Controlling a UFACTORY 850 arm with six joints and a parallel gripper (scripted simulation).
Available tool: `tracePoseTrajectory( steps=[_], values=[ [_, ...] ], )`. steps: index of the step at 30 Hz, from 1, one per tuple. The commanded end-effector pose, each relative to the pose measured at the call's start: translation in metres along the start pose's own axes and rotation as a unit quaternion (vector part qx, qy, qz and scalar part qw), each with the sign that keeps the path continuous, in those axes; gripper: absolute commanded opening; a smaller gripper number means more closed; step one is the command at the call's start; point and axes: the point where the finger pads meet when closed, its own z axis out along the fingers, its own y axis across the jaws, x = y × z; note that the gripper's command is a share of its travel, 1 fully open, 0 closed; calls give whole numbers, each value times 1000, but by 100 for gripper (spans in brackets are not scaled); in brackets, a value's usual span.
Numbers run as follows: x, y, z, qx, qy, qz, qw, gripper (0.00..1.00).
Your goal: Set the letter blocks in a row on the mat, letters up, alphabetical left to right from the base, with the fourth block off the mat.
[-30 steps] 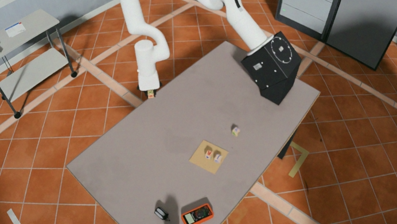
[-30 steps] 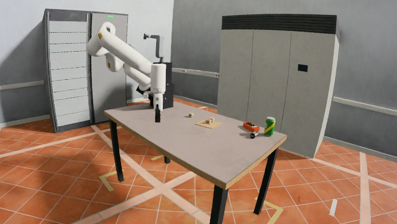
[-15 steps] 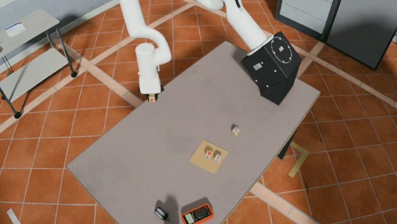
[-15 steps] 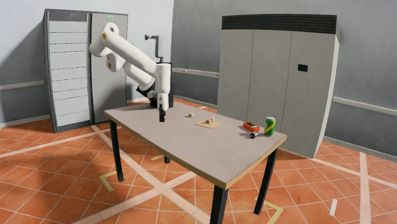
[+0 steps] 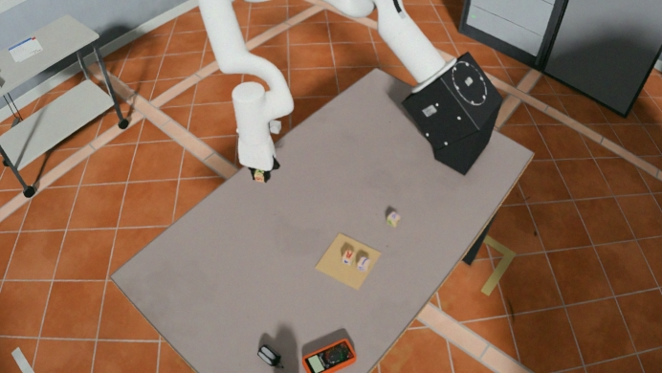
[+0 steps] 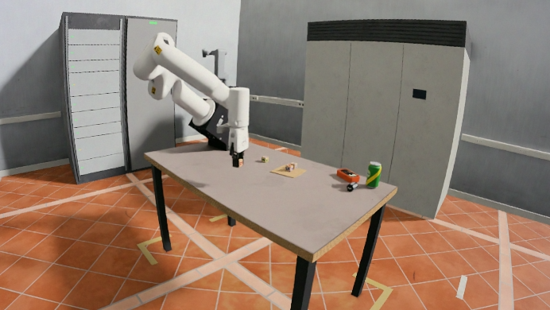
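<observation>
My gripper (image 5: pixel 260 175) is shut on a small wooden block (image 5: pixel 259 176) and holds it above the table near its left edge; it also shows in the side view (image 6: pixel 238 161). The tan mat (image 5: pixel 348 260) lies mid-table, also seen in the side view (image 6: pixel 288 171). Two letter blocks stand side by side on it, one with red marks (image 5: pixel 347 257) and one with blue marks (image 5: pixel 363 263). A further block with green marks (image 5: pixel 393 219) lies off the mat, toward the robot's base. The letters are too small to read.
The black robot base (image 5: pixel 454 112) sits at the table's far corner. An orange multimeter (image 5: pixel 329 357) and a small black object (image 5: pixel 269 355) lie at the near end. A green can (image 6: pixel 373 174) stands beside them. A shelf cart (image 5: pixel 48 91) stands off to the left.
</observation>
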Motion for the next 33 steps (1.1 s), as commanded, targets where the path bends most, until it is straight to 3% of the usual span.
tracePoseTrajectory(
  steps=[1,22,33],
  values=[
    [-15,16,-1,4,-2,69,998,28],
    [-58,79,-2,2,-3,286,958,28],
    [-81,124,-2,2,-3,424,905,28]
  ],
)
